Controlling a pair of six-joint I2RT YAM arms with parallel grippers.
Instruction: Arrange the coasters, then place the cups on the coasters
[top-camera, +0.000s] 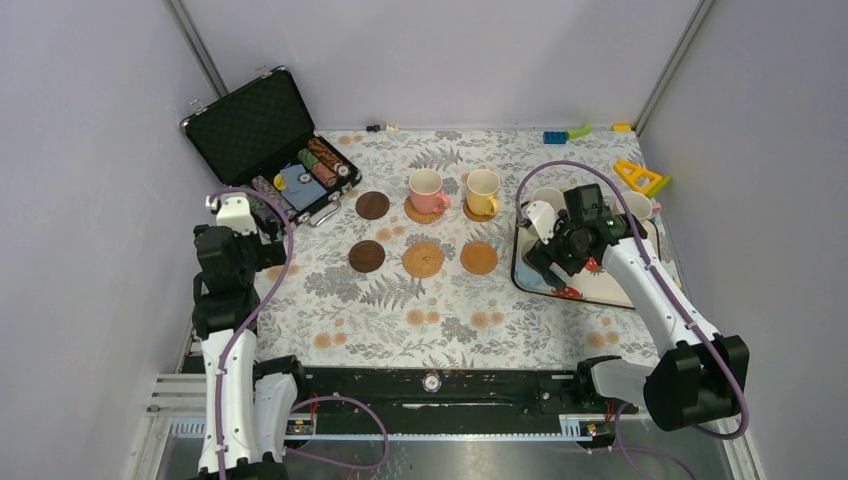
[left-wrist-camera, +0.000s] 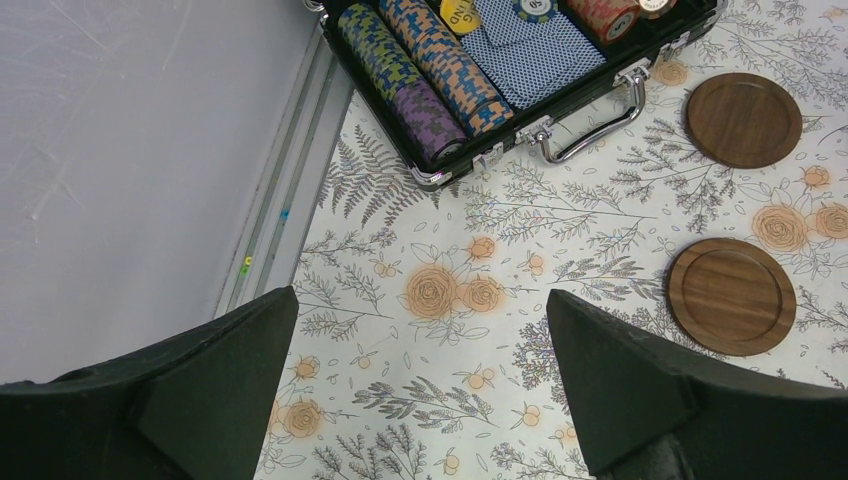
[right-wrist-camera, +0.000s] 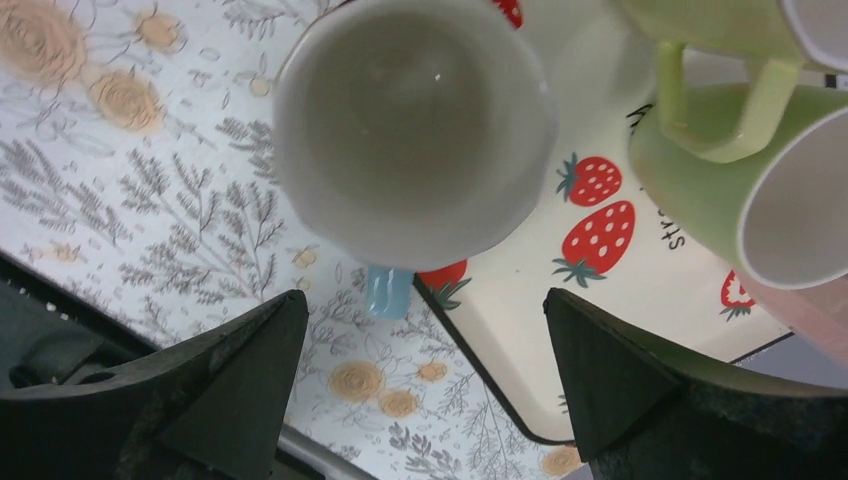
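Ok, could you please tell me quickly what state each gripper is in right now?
Left gripper: open, holding nothing.
Right gripper: open, empty, above the small blue ceramic mug with a white inside.

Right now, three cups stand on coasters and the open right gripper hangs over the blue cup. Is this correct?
No: only two cups stand on coasters, the pink cup and the yellow cup; the top external view shows it. The rest is right.

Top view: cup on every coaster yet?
No: only the pink cup and yellow cup sit on coasters; four others, like the near dark coaster, are bare.
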